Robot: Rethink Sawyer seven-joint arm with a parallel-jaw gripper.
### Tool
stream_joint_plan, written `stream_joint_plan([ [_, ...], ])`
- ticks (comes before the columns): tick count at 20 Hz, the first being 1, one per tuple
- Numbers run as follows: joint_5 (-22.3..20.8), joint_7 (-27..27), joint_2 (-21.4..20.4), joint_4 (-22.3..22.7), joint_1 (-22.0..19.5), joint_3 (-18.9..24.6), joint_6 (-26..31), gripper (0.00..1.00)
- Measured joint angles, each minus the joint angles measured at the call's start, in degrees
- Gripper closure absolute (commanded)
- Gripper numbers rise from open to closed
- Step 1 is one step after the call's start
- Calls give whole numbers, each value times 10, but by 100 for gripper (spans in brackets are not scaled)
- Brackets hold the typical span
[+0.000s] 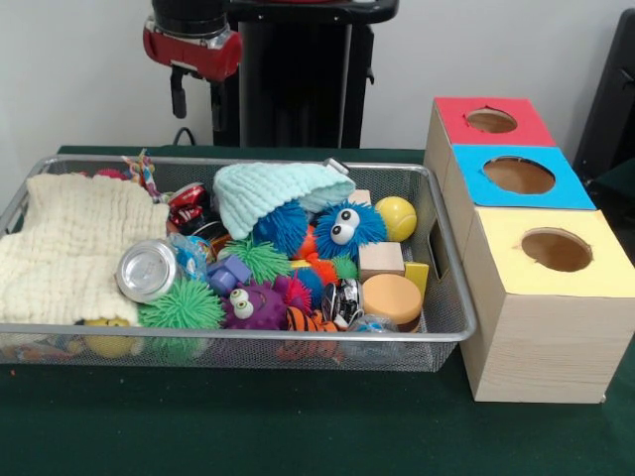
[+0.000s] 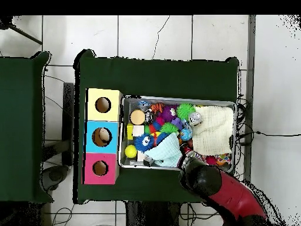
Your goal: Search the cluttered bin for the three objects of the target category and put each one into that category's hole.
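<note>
Bin [image 1: 451,332], wire mesh, sits on green table just beside three wooden boxes w/ holes: red-top box [image 1: 493,121] farthest, blue-top box [image 1: 520,177] mid, yellow-top box [image 1: 557,251] nearest in front view. Target category not given, so can't tell which three items count. Contents heaped: cream cloth [image 1: 74,248] covering one end, mint knit cloth [image 1: 278,190] draped over blue googly-eyed fuzzy ball [image 1: 347,228], green spiky ball [image 1: 182,305], purple fuzzy ball [image 1: 256,305], yellow ball [image 1: 396,217], wooden block [image 1: 381,260], tin can [image 1: 147,270]. Cloths prob hide more, hence the searching. Gripper [image 1: 179,94] hangs above bin's far edge, nothing in it; can't tell how far open.
</note>
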Motion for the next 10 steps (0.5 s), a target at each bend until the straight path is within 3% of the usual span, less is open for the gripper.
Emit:
stream_joint_plan([
  [10, 0, 0, -41, 55, -11, -3, -83, 0],
])
